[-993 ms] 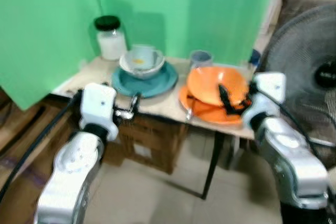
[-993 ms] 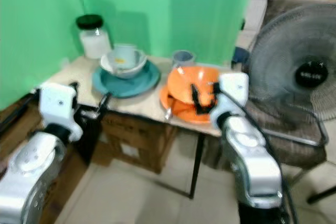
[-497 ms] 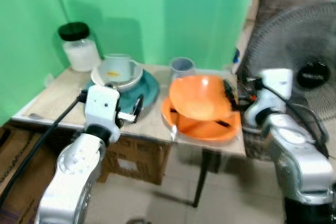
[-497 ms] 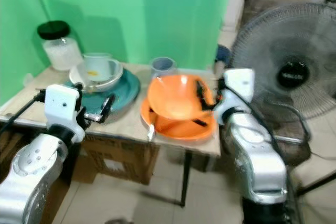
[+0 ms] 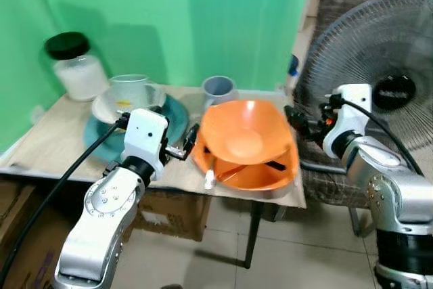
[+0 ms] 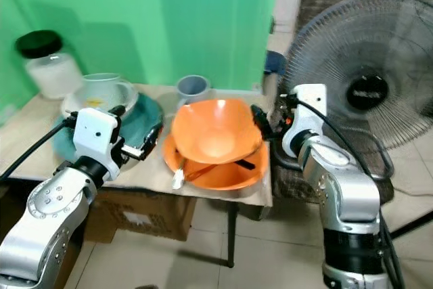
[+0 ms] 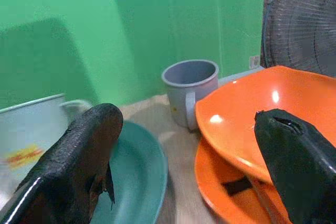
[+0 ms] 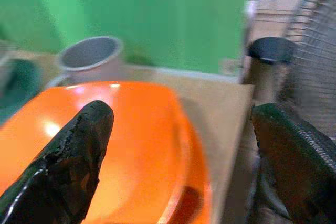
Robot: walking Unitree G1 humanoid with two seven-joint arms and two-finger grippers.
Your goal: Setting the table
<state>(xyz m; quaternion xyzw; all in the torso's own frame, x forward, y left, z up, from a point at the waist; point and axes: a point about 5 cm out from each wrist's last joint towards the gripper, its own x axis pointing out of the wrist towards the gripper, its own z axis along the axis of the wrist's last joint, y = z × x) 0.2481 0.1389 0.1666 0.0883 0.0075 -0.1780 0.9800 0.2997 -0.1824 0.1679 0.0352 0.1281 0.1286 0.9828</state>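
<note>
Fingers of the left gripper (image 7: pixel 184 150) are standing wide apart and gripping nothing, reaching over the surface (image 5: pixel 47 133) between the teal plate (image 7: pixel 134 169) and the orange bowl (image 5: pixel 247 141). Right gripper (image 8: pixel 178 156) is likewise spreading its fingers wide and empty, hovering just beside the bowl's far rim at the surface's right edge. Orange bowl is sitting tilted on an orange plate (image 5: pixel 270 177), with a white-handled utensil (image 5: pixel 211 178) lying between them near the front edge. Grey cup (image 5: pixel 219 89) is standing behind the bowl against the green backdrop (image 5: pixel 203 18). White bowl with a mug in it (image 5: pixel 128 93) is resting on the teal plate, and a black-lidded jar (image 5: pixel 71 65) is standing farther left. Floor fan (image 5: pixel 379 86) is crowding the right side, near the right arm.
</note>
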